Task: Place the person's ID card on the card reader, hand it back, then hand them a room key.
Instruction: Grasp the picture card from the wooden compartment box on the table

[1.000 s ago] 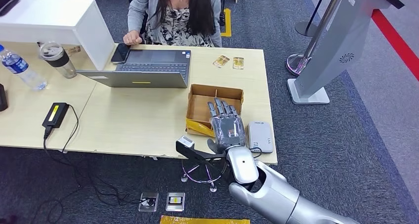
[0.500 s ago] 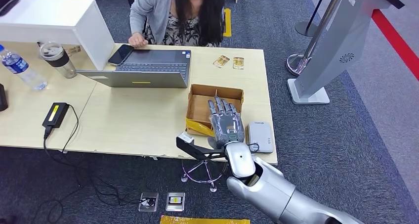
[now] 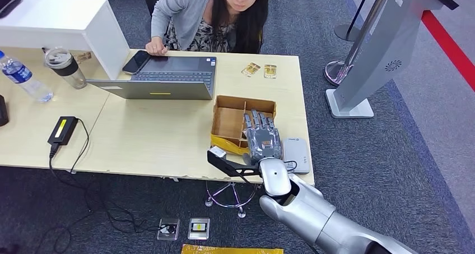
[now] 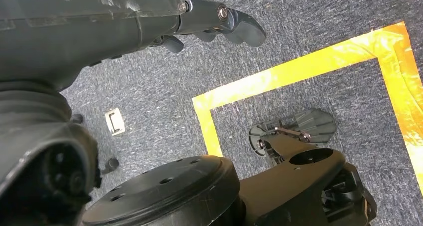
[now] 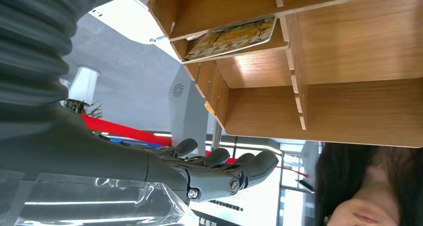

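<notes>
My right hand [image 3: 262, 139] hovers flat over the near right part of the open wooden box [image 3: 229, 119], fingers stretched out and holding nothing. In the right wrist view the hand [image 5: 219, 168] floats apart from the box [image 5: 349, 61], whose dividers show, and a yellow card [image 5: 234, 36] lies in one compartment. The grey card reader [image 3: 296, 155] sits on the table just right of the hand. Two small yellowish cards [image 3: 251, 69] [image 3: 270, 70] lie at the table's far edge. My left hand [image 4: 219, 21] hangs over the carpet, fingers loose and holding nothing.
A person [image 3: 213, 18] sits across the table [image 3: 157, 136] with one hand by a phone [image 3: 137, 61] next to an open laptop [image 3: 162, 77]. A bottle [image 3: 22, 77], a cup [image 3: 66, 66] and a black adapter [image 3: 63, 129] stand left. A grey kiosk stand [image 3: 369, 58] rises at right.
My right hand has moved forward and a little right, further over the box. The person has leaned forward over the table.
</notes>
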